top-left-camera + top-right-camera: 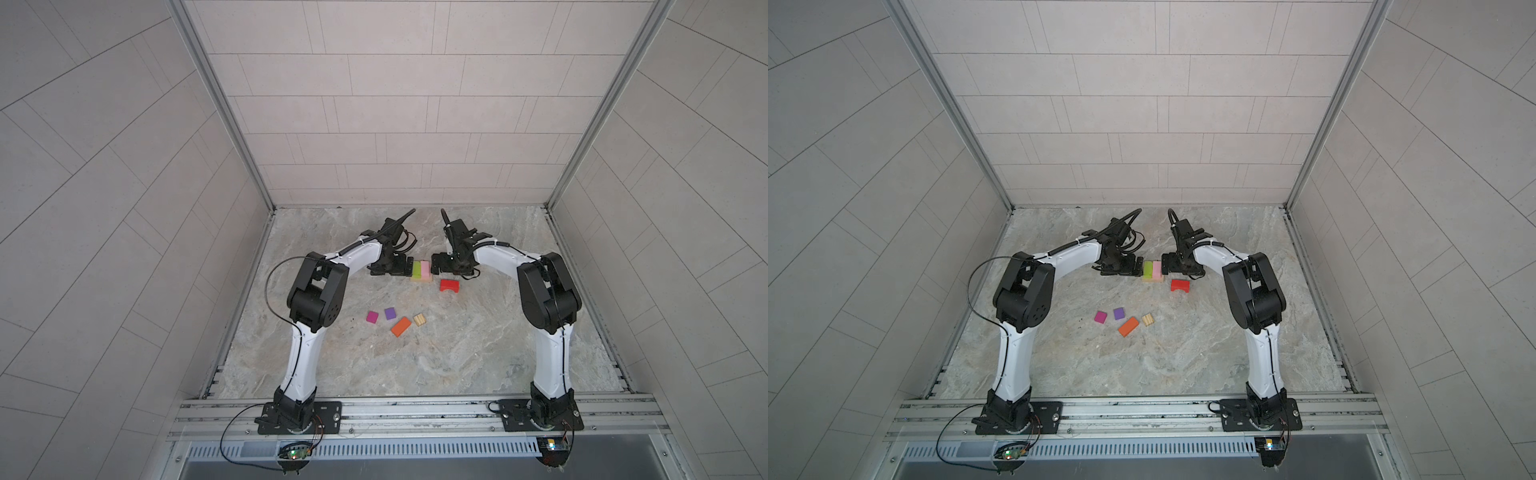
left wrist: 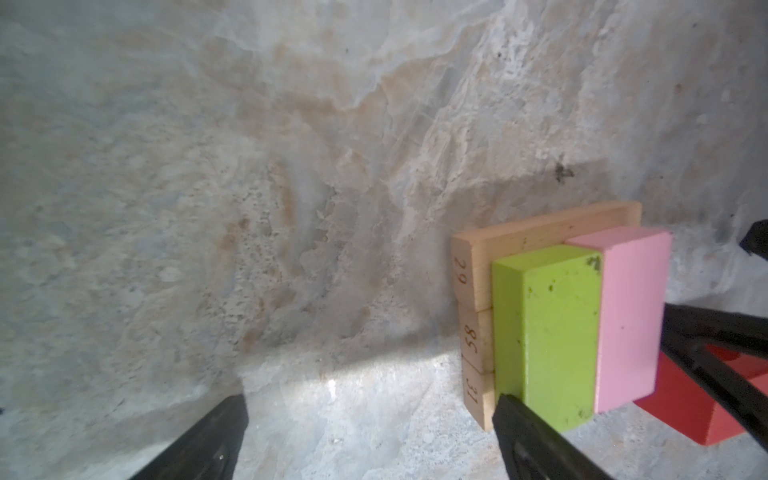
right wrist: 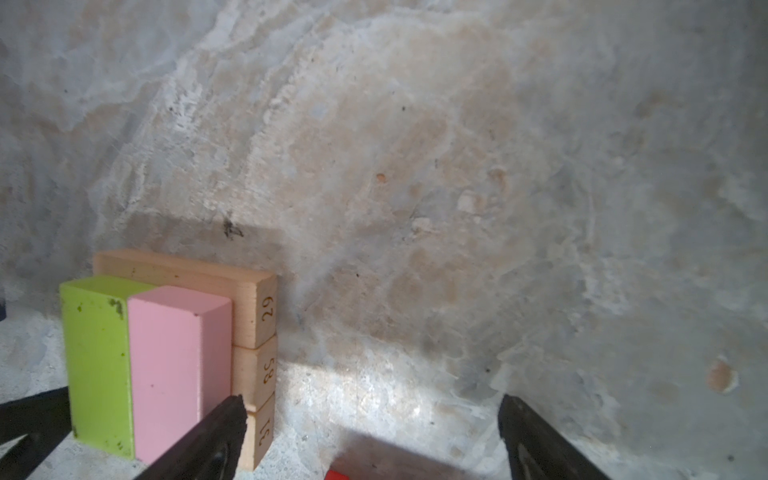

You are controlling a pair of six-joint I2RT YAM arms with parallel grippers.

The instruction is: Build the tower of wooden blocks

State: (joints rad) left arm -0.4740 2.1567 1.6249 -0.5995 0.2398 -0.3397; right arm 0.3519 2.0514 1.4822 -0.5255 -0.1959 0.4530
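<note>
Flanking the tower (image 1: pixel 420 271) at mid-frame in a top view, our left hand (image 2: pixel 365 436) and right hand (image 3: pixel 370 436) both gape empty, and we judge the loose orange block (image 1: pixel 401 326), light, rigid, smooth-painted, best pinched across its long flat sides.

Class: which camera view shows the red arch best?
A top view: the red arch lies whole, unblocked, its notch visible; both top views match. The left wrist view shows part, partly covered. The right wrist view catches only a red sliver at the frame's edge.
</note>
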